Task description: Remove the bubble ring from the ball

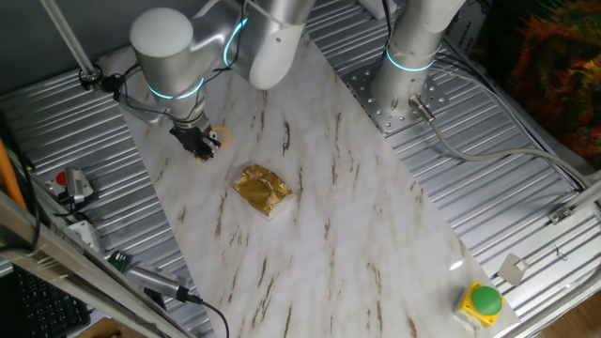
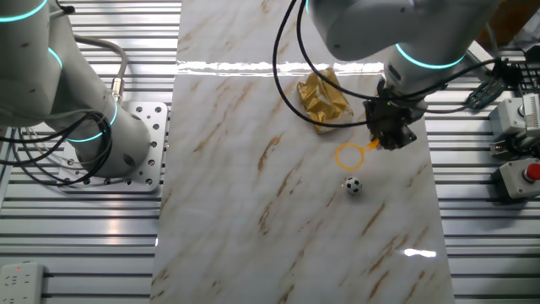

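Links: my arm (image 1: 254,38) is smooth, rounded, glossy light grey.
Joint rings: thin glowing cyan bands sit at my joints, one on the upright base column (image 1: 413,42).
Gripper: my gripper (image 2: 390,135) is small, black and blocky, much darker than the links above it.
Cables: black cables (image 2: 291,80) loop loosely along my arm in the other fixed view.
Base plate: grey metal mounting plate (image 1: 390,103) dotted with rows of small holes.

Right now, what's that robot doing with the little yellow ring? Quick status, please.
Pincer shut on bubble ring handle. Ring clear of ball, which sits apart on marble. Gold foil packet nearby, not in the way.
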`<move>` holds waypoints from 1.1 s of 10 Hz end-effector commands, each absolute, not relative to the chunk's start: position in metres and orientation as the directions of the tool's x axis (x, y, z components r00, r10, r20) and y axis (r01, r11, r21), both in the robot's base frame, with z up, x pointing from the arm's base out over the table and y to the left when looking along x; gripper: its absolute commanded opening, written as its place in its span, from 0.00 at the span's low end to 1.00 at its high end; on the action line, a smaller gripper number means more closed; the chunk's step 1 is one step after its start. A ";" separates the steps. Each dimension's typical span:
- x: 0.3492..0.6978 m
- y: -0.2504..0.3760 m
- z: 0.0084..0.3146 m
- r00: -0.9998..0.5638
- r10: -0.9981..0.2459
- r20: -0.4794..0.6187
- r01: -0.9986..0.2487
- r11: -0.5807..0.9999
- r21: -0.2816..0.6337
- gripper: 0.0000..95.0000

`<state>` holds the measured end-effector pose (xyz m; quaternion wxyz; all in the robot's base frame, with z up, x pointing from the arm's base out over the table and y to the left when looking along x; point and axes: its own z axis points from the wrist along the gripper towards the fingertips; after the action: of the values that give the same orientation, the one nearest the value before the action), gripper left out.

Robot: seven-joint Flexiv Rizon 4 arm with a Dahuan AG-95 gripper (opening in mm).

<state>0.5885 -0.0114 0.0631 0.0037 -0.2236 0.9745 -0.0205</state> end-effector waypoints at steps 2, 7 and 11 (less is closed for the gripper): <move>0.589 0.000 0.056 -0.970 -0.242 -0.015 -0.242 0.970 0.015 0.00; 0.588 -0.003 0.042 -0.972 -0.232 -0.024 -0.232 0.973 0.010 0.00; 0.588 -0.002 0.040 -0.972 -0.234 -0.028 -0.234 0.972 0.007 0.00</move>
<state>0.5886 -0.0018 0.0403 0.0134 -0.1178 0.9929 0.0055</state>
